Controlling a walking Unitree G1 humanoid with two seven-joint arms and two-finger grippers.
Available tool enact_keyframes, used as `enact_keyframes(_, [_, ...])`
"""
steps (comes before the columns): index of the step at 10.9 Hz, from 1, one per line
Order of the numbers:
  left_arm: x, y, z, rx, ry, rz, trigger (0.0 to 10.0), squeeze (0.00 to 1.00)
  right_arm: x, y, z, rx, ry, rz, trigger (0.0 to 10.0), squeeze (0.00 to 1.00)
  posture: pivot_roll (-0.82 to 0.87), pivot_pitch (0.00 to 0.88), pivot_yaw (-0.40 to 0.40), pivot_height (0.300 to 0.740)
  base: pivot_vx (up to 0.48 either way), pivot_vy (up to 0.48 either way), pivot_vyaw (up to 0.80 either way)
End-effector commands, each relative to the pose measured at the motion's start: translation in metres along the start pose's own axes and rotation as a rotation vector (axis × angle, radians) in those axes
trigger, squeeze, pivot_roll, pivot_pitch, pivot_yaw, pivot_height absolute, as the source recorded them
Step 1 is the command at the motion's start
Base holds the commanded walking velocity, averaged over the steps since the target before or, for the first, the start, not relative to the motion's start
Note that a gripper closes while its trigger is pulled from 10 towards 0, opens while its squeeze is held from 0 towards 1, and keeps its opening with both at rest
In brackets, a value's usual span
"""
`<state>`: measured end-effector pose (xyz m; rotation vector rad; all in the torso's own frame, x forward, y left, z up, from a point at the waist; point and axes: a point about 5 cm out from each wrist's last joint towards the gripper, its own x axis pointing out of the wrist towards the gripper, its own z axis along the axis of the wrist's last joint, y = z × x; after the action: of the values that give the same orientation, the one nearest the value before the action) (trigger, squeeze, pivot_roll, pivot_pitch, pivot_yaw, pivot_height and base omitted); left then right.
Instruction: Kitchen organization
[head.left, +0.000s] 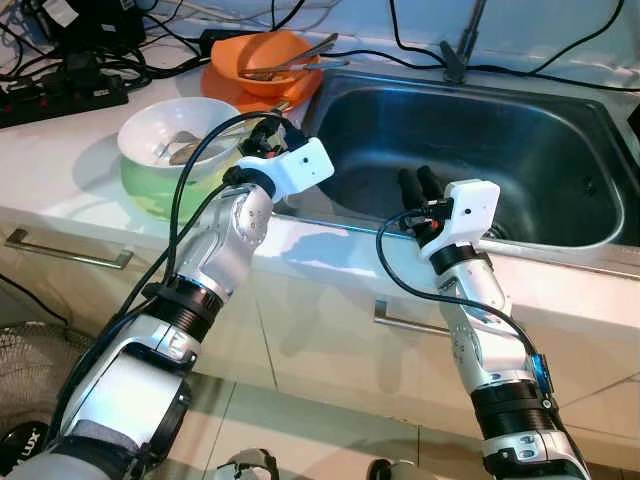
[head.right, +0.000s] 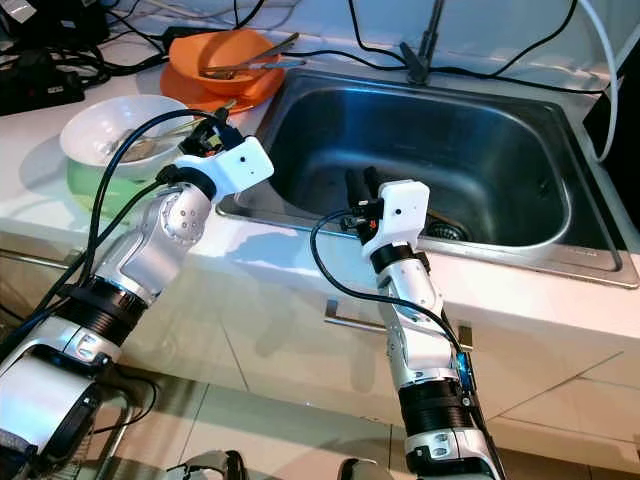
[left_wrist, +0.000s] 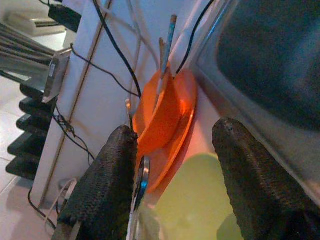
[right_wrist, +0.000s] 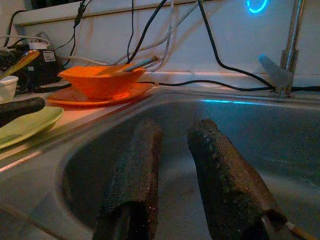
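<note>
Item: white bowl (head.left: 172, 135), with a spoon-like utensil inside, stacked on a green plate (head.left: 150, 195); both on the white surface (head.left: 60, 150) left of the sink (head.left: 470, 150).

Item: orange bowl (head.left: 265, 60) on an orange plate (head.left: 235, 92), behind the white bowl, at the sink's back left corner; utensils (head.left: 300, 55) lie across the orange bowl.

Item: my left gripper (left_wrist: 172, 185), between the white bowl and the sink rim, over the green plate's edge; fingers (left_wrist: 102, 195) spread wide, nothing between them; a metal utensil handle (left_wrist: 141, 177) just beside one finger, contact not clear.

Item: my right gripper (head.left: 420, 185), over the sink's front edge, pointing into the basin; fingers (right_wrist: 132, 185) a narrow gap apart, holding nothing.

Item: faucet (head.left: 460, 45) behind the sink; black cables (head.left: 560, 50) along the back wall; power strip (head.left: 60, 95) at the surface's far left; cabinet handles (head.left: 65, 250) below.
</note>
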<state>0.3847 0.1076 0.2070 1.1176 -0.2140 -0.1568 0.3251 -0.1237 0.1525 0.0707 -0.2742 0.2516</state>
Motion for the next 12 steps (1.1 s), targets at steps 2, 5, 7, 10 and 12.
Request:
enact_keyframes(2, [0.004, 0.008, 0.001, 0.017, 0.007, 0.034, 0.8, 0.00, 0.002, -0.002, 0.000, 0.005, 0.007, -0.007, 10.0, 0.00, 0.05, 0.092, -0.010, 0.740, 0.000, 0.000, 0.00])
enact_keyframes(5, [0.004, 0.009, 0.001, 0.011, 0.009, 0.041, 0.0, 0.00, 0.002, -0.002, -0.001, 0.005, 0.012, -0.006, 10.0, 0.00, 0.05, 0.094, -0.011, 0.740, 0.000, 0.000, 0.00])
enact_keyframes(7, [0.004, 0.009, 0.003, 0.011, -0.001, 0.045, 0.0, 0.00, 0.002, -0.001, -0.002, 0.008, 0.014, -0.005, 10.0, 0.00, 0.05, 0.094, -0.011, 0.740, 0.000, 0.000, 0.00])
enact_keyframes(10, [0.004, 0.019, 0.004, 0.028, -0.003, 0.092, 0.0, 0.00, 0.003, 0.000, -0.002, 0.011, 0.015, -0.004, 10.0, 0.00, 0.06, 0.093, -0.011, 0.740, 0.000, 0.000, 0.00])
enact_keyframes(12, [0.003, 0.032, 0.011, 0.078, -0.026, 0.146, 0.0, 0.00, 0.003, 0.000, -0.003, 0.013, 0.016, -0.004, 10.0, 0.00, 0.06, 0.092, -0.013, 0.740, 0.000, 0.000, 0.00])
